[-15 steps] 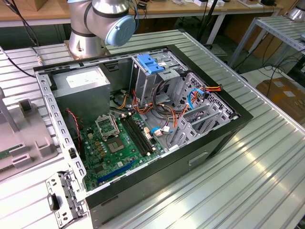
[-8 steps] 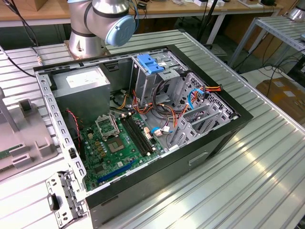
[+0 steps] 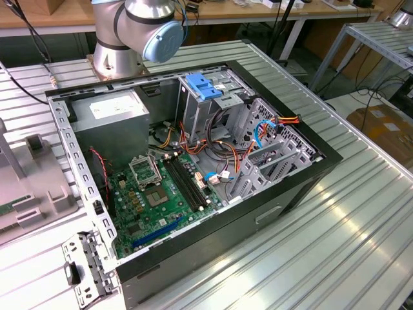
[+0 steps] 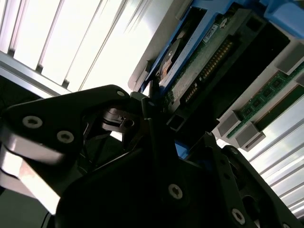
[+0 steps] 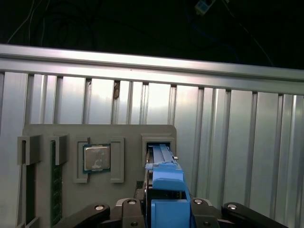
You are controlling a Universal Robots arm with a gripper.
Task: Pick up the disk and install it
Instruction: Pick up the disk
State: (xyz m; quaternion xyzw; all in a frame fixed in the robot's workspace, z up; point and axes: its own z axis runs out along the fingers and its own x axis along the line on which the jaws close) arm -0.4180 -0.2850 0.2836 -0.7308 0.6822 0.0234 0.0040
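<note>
One arm (image 3: 151,26): silver-and-blue column rising from the ribbed aluminium table (image 3: 322,245) beyond the open black computer case (image 3: 213,245).
Gripper (image 5: 167,208): poised over the grey plastic fixture tray (image 5: 123,137).
Fingers (image 5: 199,209): black, narrow, clamping the flat silver disk in blue plastic carrier rails (image 5: 166,180).
Disk position: on edge at the tray's slot.
Neighbours: square metal processor chip (image 5: 97,158) and green memory module (image 5: 56,185), seated in adjacent recesses.

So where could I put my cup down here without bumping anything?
The bare ribbed table on the exterior view's right of the computer case is free. Inside the case is crowded: motherboard, cables, drive cage.
</note>
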